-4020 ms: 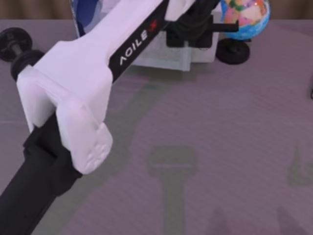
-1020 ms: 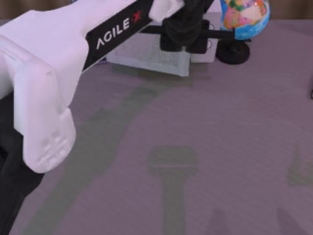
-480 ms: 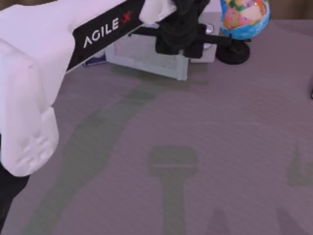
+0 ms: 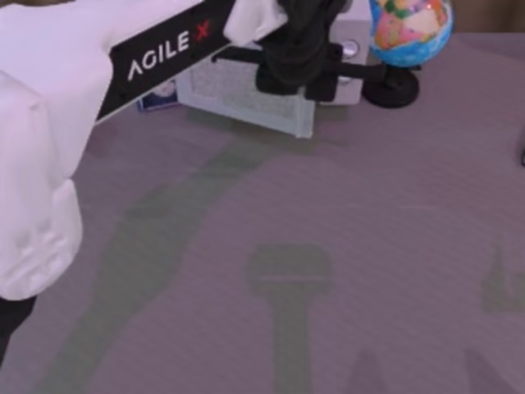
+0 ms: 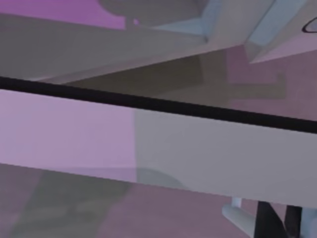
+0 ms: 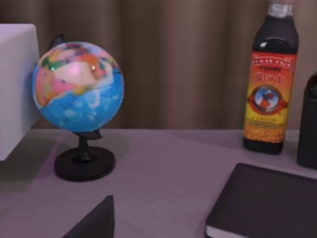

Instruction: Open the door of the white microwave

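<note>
The white microwave (image 4: 354, 75) stands at the table's back centre, and its side (image 6: 15, 89) also shows in the right wrist view. Its door (image 4: 238, 90), with a grey mesh window, stands swung out at an angle from the front. My left gripper (image 4: 300, 62) reaches over the door's free edge and is shut on the door's pale handle (image 5: 242, 217). One black finger (image 5: 267, 224) shows beside that handle, under the door panel (image 5: 208, 158). My right arm (image 4: 522, 153) is parked at the table's right edge.
A globe (image 4: 410, 25) on a black stand sits right of the microwave. A blue-and-white carton (image 4: 160, 97) stands behind the door at the left. A dark sauce bottle (image 6: 270, 79) and a black book (image 6: 262, 198) lie to the right.
The door has swung farther out from the microwave's front, its free edge coming forward. My left arm has drawn back toward the left while holding the handle. The right arm is unchanged.
</note>
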You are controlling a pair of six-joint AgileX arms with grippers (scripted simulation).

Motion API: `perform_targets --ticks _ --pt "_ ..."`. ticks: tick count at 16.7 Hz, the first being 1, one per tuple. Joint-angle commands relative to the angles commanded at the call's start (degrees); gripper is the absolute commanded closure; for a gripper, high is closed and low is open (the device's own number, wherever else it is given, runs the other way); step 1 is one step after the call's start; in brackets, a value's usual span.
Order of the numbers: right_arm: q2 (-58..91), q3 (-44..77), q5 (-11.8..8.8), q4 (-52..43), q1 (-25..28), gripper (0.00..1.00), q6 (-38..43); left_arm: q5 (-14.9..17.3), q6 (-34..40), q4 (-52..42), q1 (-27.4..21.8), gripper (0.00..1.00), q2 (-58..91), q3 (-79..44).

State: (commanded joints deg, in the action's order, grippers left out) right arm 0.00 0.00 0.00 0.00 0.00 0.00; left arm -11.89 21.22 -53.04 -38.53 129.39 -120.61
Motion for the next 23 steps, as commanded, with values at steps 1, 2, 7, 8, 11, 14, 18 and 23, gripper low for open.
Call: perform_targets --ticks 1,2,7,8,11,14,18,23 --pt "0.0 0.0 0.0 0.0 0.0 0.0 0.0 0.0 0.0 0.0 0.0 1.0 0.0 0.0" --pt "0.0 0.0 0.0 0.0 0.0 0.0 0.0 0.0 0.0 0.0 0.0 1.0 0.0 0.0" --pt "0.0 0.0 0.0 0.0 0.0 0.0 0.0 0.0 0.0 0.0 0.0 1.0 0.0 0.0" --pt "0.0 0.0 0.0 0.0 0.0 0.0 0.0 0.0 0.0 0.0 0.0 1.0 0.0 0.0" --pt "0.0 0.0 0.0 0.0 0.0 0.0 0.0 0.0 0.0 0.0 0.0 1.0 0.0 0.0" --pt "0.0 0.0 0.0 0.0 0.0 0.0 0.0 0.0 0.0 0.0 0.0 1.0 0.0 0.0" --pt "0.0 0.0 0.0 0.0 0.0 0.0 0.0 0.0 0.0 0.0 0.0 1.0 0.0 0.0" --pt "0.0 0.0 0.0 0.0 0.0 0.0 0.0 0.5 -0.4 0.5 -0.3 1.0 -0.5 1.0"
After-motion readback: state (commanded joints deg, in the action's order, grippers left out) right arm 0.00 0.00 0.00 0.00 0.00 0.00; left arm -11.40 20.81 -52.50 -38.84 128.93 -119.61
